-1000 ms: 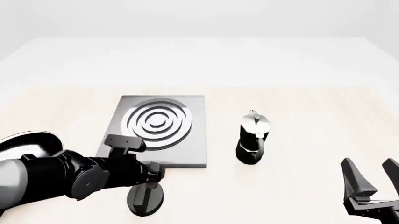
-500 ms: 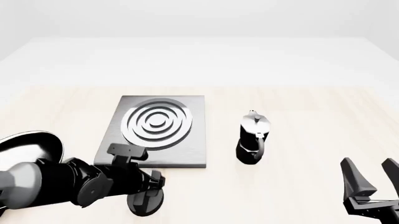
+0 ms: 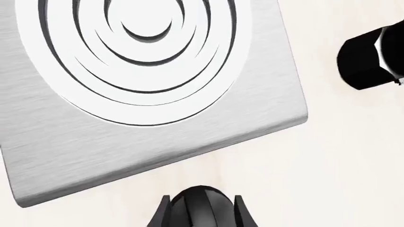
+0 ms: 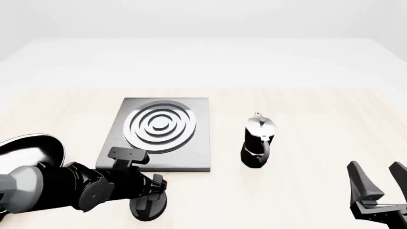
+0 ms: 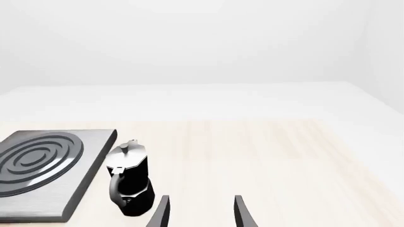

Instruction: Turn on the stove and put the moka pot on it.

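The stove (image 4: 190,155) is a grey square slab with silver burner rings (image 4: 159,126); it fills the left wrist view (image 3: 240,123). Its black oval knob (image 4: 147,211) stands on the table just in front of the slab. My left gripper (image 4: 152,194) is down over the knob, and its open fingers (image 3: 162,215) straddle the knob (image 3: 202,210) on both sides. The moka pot (image 4: 258,140), silver top over a black base, stands upright to the right of the stove, also in the right wrist view (image 5: 128,177). My right gripper (image 4: 380,183) is open and empty at the front right.
A glossy black frying pan (image 4: 32,150) lies at the left edge, behind my left arm. The moka pot's base (image 3: 369,56) shows at the edge of the left wrist view. Bare light wood lies between the pot and my right gripper.
My left arm has sunk lower and drawn back a little, bringing its gripper down around the knob. The right arm, moka pot and stove have not moved.
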Action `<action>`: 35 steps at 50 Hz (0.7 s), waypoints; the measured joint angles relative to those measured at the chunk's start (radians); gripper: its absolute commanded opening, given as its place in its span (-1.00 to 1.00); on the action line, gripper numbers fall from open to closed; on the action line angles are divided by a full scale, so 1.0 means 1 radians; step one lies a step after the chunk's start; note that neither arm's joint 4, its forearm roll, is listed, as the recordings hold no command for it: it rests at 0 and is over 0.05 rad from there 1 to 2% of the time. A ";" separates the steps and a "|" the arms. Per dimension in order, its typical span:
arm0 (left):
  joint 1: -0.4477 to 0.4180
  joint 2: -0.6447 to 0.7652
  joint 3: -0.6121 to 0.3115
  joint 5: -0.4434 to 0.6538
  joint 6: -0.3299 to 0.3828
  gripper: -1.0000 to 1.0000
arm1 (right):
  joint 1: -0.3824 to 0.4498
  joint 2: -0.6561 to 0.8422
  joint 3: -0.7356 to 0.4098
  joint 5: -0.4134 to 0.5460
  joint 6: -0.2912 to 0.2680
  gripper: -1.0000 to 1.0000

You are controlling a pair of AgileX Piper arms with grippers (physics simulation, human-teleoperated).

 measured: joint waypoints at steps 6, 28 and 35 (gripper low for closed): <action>0.027 0.007 -0.006 0.003 0.021 1.00 | 0.001 0.002 0.000 -0.001 -0.001 1.00; 0.109 0.011 -0.019 -0.002 0.087 1.00 | 0.002 0.017 0.000 -0.013 -0.007 1.00; 0.130 0.005 -0.006 -0.010 0.088 1.00 | 0.003 0.022 0.000 -0.016 -0.009 1.00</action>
